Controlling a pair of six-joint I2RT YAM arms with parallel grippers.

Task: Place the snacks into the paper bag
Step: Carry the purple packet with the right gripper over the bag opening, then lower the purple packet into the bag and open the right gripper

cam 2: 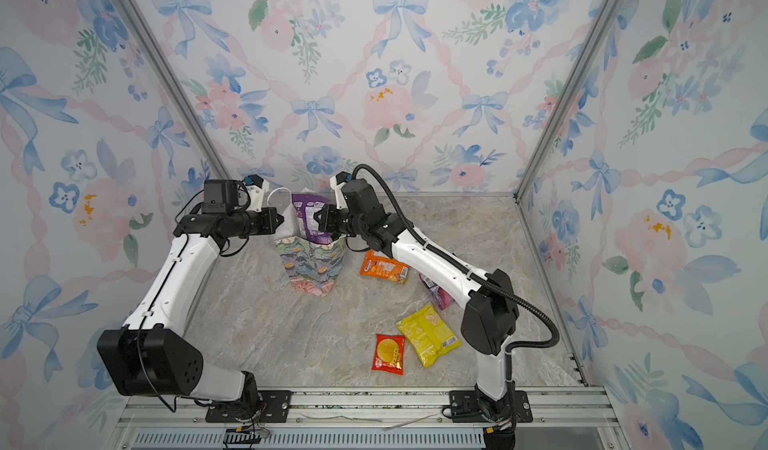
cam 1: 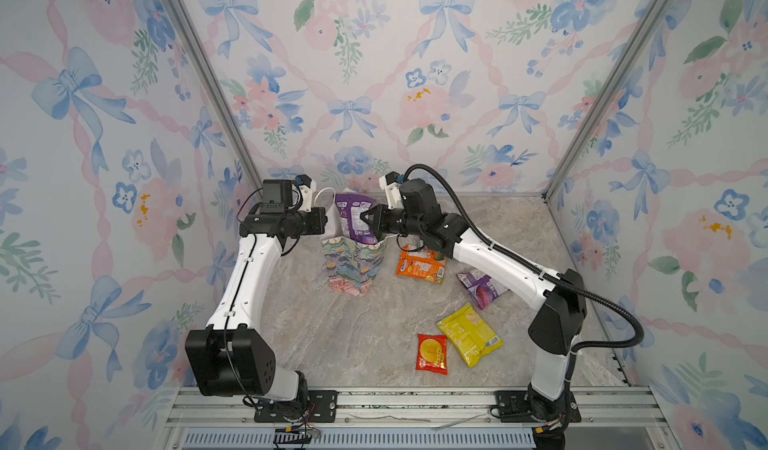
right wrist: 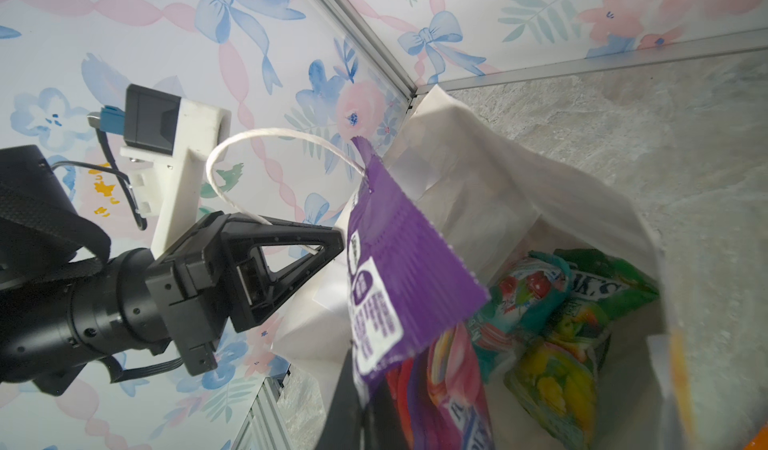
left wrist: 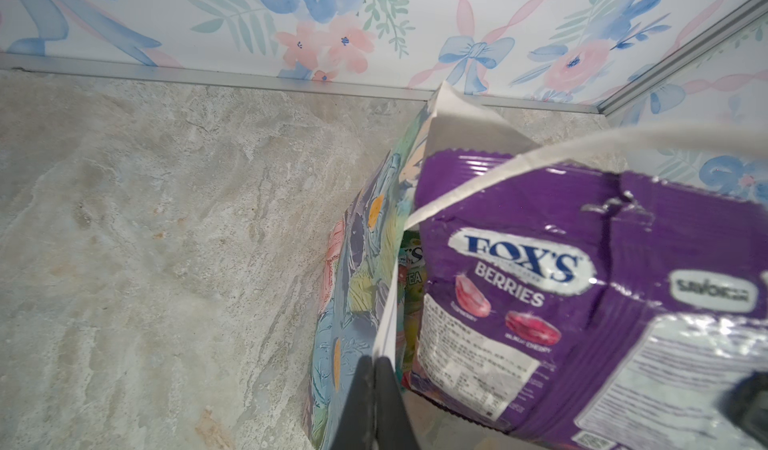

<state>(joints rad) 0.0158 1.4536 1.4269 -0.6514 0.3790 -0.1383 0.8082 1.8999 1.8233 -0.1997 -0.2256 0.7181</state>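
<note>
A marble-look table (cam 1: 332, 344) seen from above, with two robot arms reaching in from the near edge.

Nearest, a small red packet (cam 1: 432, 353) lies flat, its long axis running near to far. Just beside it on the right, a yellow packet (cam 1: 469, 335) lies flat on a diagonal, from far left to near right.

Further back, a second purple packet (cam 1: 484, 288) lies partly hidden under the right arm. An orange packet (cam 1: 420, 265) lies flat with its long axis roughly left to right.

Left of the orange packet, the bag (cam 1: 351, 269) stands upright with its mouth open upward. A teal packet (right wrist: 536, 294) and a green-yellow packet (right wrist: 557, 369) lie inside.

The left gripper (right wrist: 336, 246) is pinched closed on the bag's left wall near the rim, under the white cord handle (right wrist: 232, 144).

The right gripper (cam 1: 368, 219) is clamped closed on the right edge of a purple Fox's packet (cam 1: 355, 215). That packet stands nearly upright, long axis vertical, with its crimped seal up and its lower end inside the bag's mouth.
</note>
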